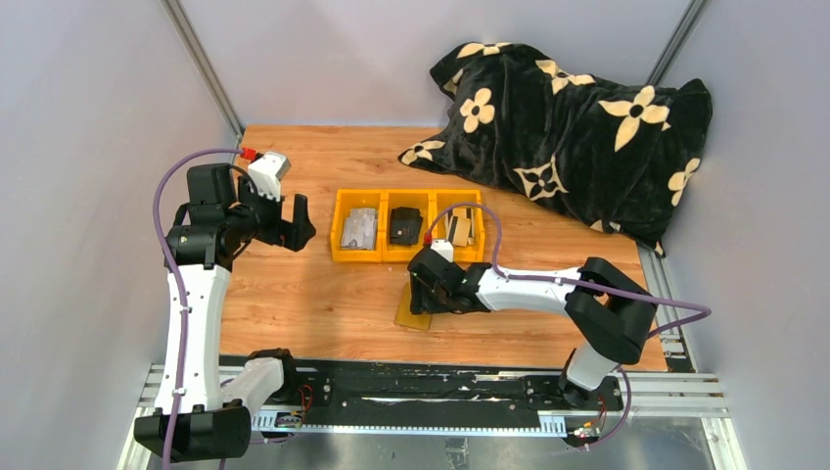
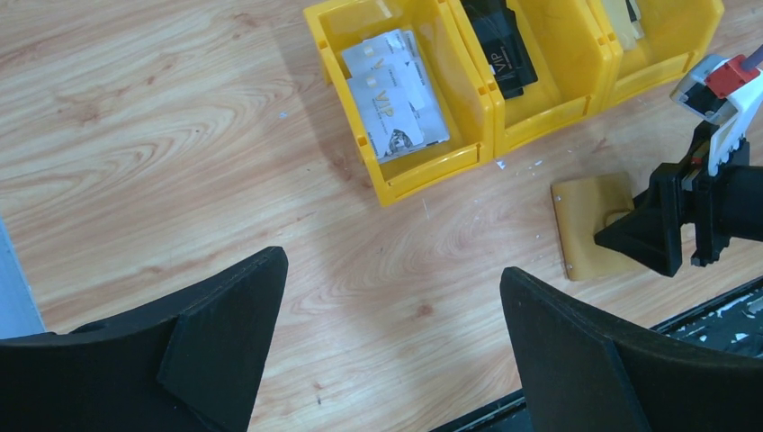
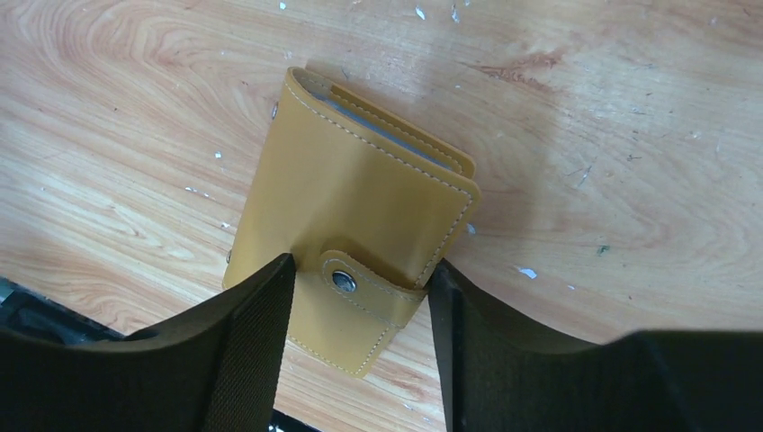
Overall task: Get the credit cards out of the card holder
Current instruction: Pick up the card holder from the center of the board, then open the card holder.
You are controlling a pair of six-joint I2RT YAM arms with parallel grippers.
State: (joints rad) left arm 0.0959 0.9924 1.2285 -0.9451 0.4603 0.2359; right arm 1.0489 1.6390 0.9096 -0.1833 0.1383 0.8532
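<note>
Left gripper (image 2: pixel 393 270): jaws wide apart, nothing between them, positioned above the wooden table (image 2: pixel 162 135).

Tray (image 2: pixel 423 175): yellow, three compartments in a row.
- Left compartment: pale cards (image 2: pixel 391 94), overlapping.
- Middle compartment: black card (image 2: pixel 506 49) marked VIP.
- Right compartment: contents cut off by the frame edge.

Holder (image 2: pixel 585 216): mustard-yellow, flat on the table, near the tray but apart from it.

Right gripper (image 2: pixel 652 236): one black fingertip rests at the holder's right edge.

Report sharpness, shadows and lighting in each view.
Top external: even soft light, fine detail soft. Left wrist: light wooden table sharp, left tool's black fingers blurred. Right wrist: mustard-yellow folding card holder crisp, soft shadow on its right; right tool's fingers blurred.
</note>
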